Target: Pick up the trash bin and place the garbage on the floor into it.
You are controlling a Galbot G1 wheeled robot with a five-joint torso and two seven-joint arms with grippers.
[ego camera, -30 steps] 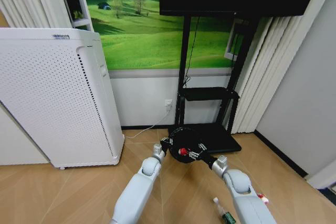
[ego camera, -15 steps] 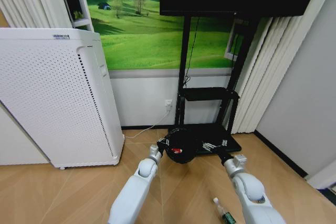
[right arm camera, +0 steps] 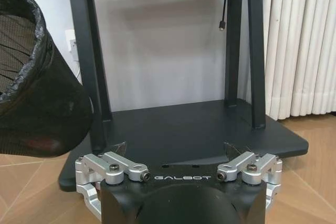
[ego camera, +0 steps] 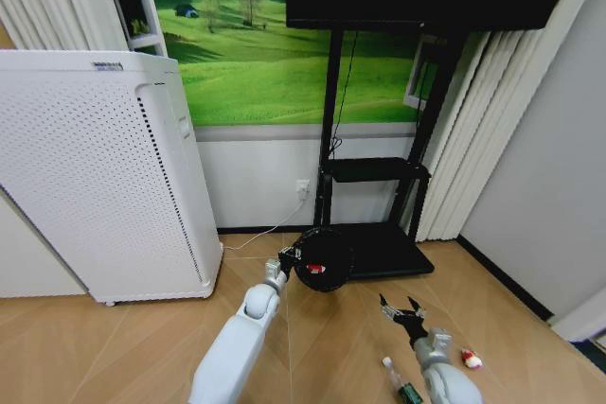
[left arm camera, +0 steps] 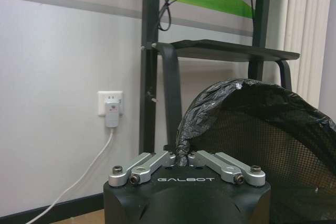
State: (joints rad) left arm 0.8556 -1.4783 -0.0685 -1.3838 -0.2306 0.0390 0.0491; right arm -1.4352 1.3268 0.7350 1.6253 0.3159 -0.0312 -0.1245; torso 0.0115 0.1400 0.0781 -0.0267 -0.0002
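Bin (ego camera: 324,259): I see it raised off the floor (ego camera: 142,347), tilted, rim pinched in my left gripper (left arm camera: 182,157), whose fingers are closed on the bag edge.
Right gripper (ego camera: 401,307): fingers spread wide, holding nothing, low beside the bin.
Garbage: bottle (ego camera: 401,383) and red scrap (ego camera: 468,359) lie near those fingers; a red piece (ego camera: 316,270) sits inside the bin.
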